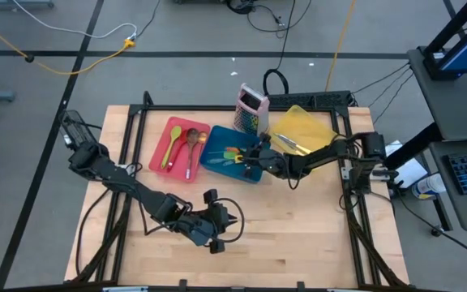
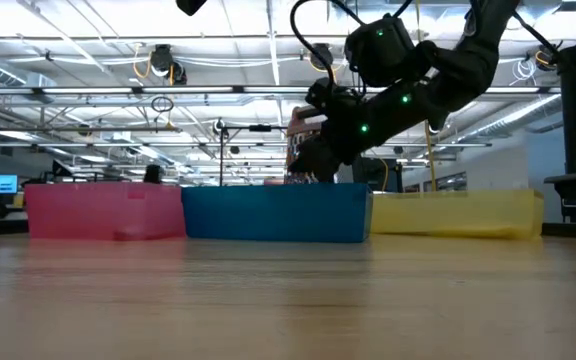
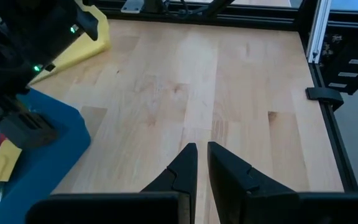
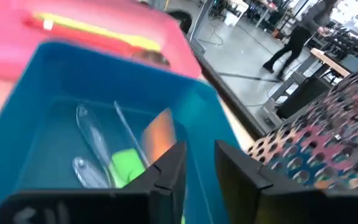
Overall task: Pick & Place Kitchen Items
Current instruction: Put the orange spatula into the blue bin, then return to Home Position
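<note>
The right pincer [image 1: 254,159] hovers over the blue tray [image 4: 36,93], fingers slightly spread and pinching nothing. Just below and ahead of it in that tray lie a green spatula [image 4: 126,165], an orange spatula [image 4: 160,134] and clear-looking metal cutlery [image 4: 92,143]. The left pincer [image 3: 202,163], fingers nearly pressed together, waits over bare worktop [image 3: 229,74], well apart.

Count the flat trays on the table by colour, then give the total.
Red tray: 1
Blue tray: 1
Yellow tray: 1
Total: 3
</note>
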You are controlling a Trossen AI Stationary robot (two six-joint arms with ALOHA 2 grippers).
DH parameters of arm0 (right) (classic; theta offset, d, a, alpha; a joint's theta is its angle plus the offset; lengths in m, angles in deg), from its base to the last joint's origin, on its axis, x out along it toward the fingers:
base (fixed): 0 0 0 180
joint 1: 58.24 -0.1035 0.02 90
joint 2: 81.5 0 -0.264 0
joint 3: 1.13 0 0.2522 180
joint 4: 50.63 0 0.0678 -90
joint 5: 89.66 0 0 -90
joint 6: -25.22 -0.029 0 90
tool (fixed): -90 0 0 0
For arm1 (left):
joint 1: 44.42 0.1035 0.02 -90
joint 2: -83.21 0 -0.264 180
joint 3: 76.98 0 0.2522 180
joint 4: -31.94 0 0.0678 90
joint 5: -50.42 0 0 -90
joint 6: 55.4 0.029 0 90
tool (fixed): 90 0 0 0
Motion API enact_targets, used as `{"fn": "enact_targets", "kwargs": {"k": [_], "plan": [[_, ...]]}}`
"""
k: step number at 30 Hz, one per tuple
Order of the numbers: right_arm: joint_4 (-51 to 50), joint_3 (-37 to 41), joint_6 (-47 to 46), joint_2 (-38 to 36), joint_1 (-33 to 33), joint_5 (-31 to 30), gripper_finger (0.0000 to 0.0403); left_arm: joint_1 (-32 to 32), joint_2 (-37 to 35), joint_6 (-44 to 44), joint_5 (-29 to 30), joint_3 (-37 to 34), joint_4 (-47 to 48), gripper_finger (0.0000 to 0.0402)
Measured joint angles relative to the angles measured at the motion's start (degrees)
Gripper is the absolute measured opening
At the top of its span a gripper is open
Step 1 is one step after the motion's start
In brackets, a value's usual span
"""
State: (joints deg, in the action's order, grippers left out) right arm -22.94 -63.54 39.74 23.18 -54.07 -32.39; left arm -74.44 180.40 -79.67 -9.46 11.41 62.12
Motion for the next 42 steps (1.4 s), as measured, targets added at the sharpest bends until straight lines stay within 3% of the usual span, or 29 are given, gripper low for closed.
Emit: {"fn": "enact_targets", "kwargs": {"k": [9, 13, 18, 24, 29, 37, 42], "plan": [[-0.58, -0.04, 0.48, -3.4, -3.64, -0.43, 0.0133, 0.05, -0.01, 5.44, 0.03, 0.0, 0.37, 0.0042], [-7.58, 0.15, 2.21, -9.83, -8.08, -0.48, 0.0136, 0.13, -0.84, 6.51, 0.24, -0.04, 2.28, 0.0042], [-18.72, 0.07, 2.65, -20.21, -14.72, -0.43, 0.0129, 0.15, -4.03, 5.94, 5.7, -0.04, 7.11, 0.0042], [-29.77, 0.07, 2.69, -32.01, -22.27, -0.32, 0.0126, -0.08, -11.51, 4.24, 10.32, -0.04, 17.51, 0.0042], [-32.94, 0.07, 0.85, -38.97, -26.43, -0.24, 0.0127, 0.04, -18.04, 1.41, 12.75, -0.04, 30.03, 0.0042], [-33.44, 0.07, -1.5, -44.21, -28.29, -0.21, 0.0127, 0.04, -27.59, -6.52, 19.09, -0.04, 46.55, 0.0042], [-36.61, 0.11, -11.29, -46.64, -28.95, -0.09, 0.0126, -0.53, -34.17, -8.84, 19.18, -3.35, 50.41, 0.0042]]}}
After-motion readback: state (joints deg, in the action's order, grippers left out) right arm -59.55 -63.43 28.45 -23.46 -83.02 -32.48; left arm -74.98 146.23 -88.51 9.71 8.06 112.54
